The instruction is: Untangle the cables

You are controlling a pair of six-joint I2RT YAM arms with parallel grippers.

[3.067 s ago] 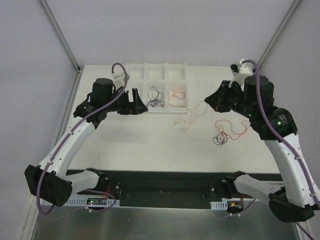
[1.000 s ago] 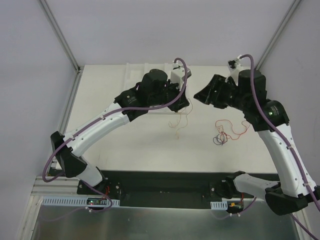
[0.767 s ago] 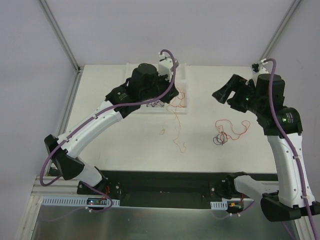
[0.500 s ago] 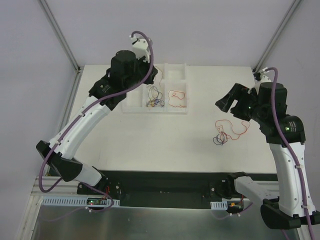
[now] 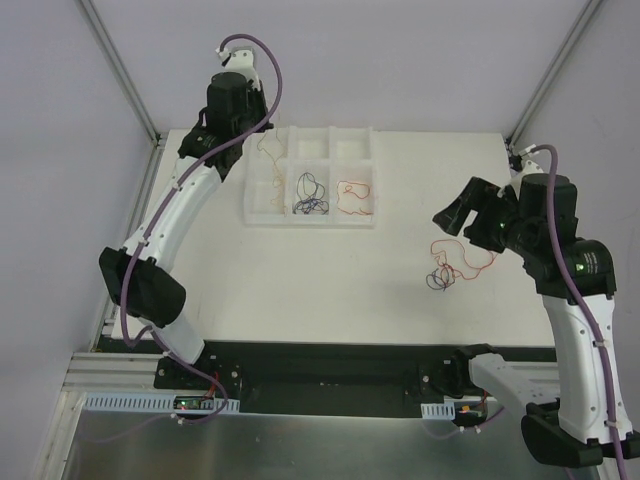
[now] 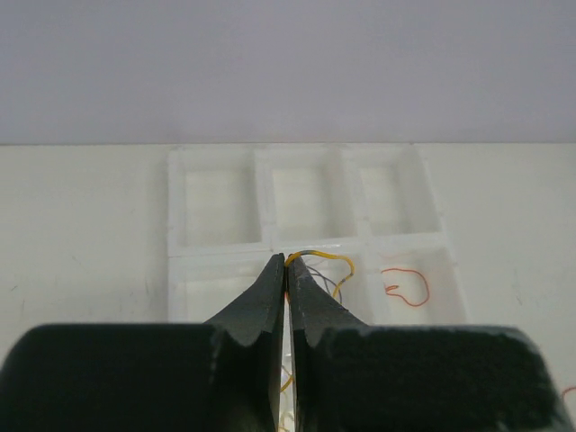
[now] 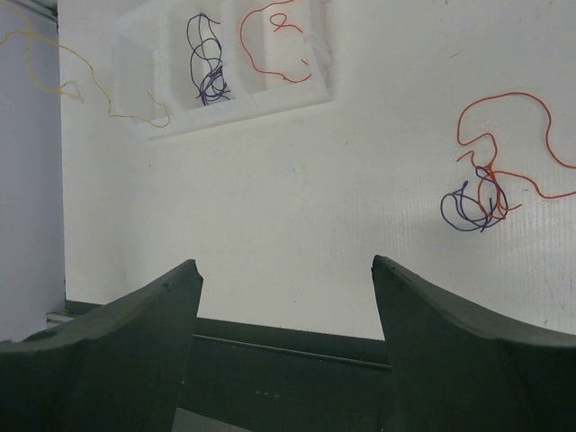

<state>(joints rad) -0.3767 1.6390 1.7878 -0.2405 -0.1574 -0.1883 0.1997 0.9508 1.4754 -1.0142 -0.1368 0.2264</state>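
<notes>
The tabletop (image 5: 300, 280) carries a white six-compartment tray (image 5: 310, 222) near its far edge, left of centre. The left arm (image 5: 180, 210) is raised over the tray's far left corner. The left gripper (image 6: 286, 268) is clamped on a tan wire (image 5: 267, 150), which hangs over the left compartments. The right gripper (image 5: 455, 213) is held above the right side with jaws wide and nothing between them. A blue wire (image 5: 310, 195) is seen in the near middle compartment and a red wire (image 5: 350, 192) in the near right one. A red and blue tangle (image 5: 455, 265) lies toward the right edge
</notes>
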